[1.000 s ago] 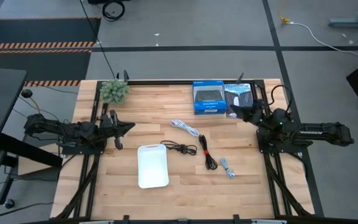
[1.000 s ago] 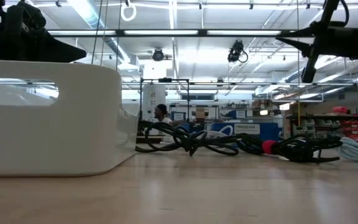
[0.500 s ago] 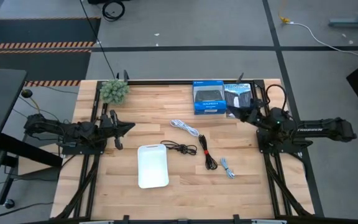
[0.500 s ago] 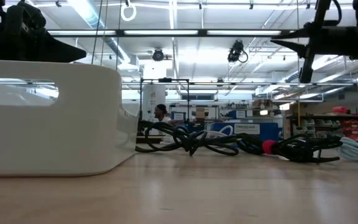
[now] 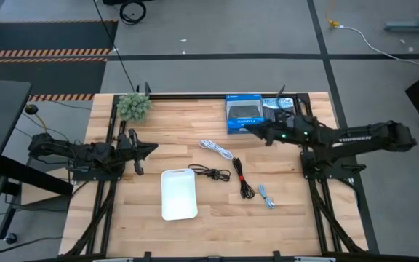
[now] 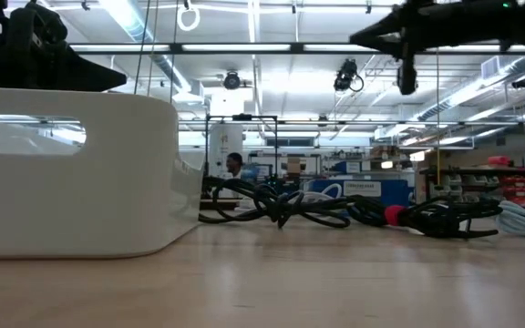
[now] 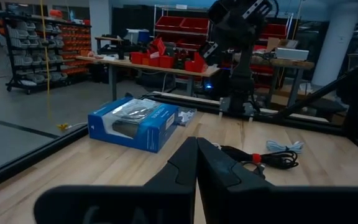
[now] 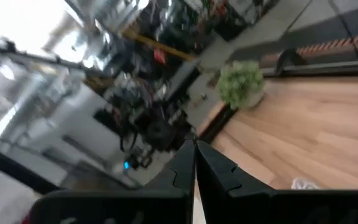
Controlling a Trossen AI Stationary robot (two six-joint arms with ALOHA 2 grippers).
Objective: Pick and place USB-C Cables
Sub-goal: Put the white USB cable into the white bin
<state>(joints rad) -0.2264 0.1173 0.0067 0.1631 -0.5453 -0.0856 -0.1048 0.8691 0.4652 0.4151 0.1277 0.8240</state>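
**Right pincer clenched above the back of the desk, cables lying free**

The right pincer (image 5: 252,129) hangs over the back half of the desk (image 5: 151,225), its arm stretched across from the right edge, and its tip sits just in front of the blue box (image 5: 243,113). In its own wrist view we see the two dark fingers (image 8: 188,163) pressed together with nothing between them. The left pincer (image 5: 151,148) waits near the left edge of the desk, and its fingers (image 7: 197,163) are likewise clenched and empty.

We find all four cables resting on the wood, none of them touched by either arm. The white cable (image 5: 217,149) lies nearest the right pincer, toward the middle of the desk. The black cable (image 5: 209,173) is just beside the right side of the white tray (image 5: 178,193). The black cable with the red band (image 5: 244,180) lies to the right of that one, running front to back, and the pale blue-grey cable (image 5: 266,196) is farther right and closer to the front edge.

A pale blue-grey flat package lies next to the blue box at the back, partly covered by the right arm. A small green plant (image 5: 134,106) sits at the back left corner
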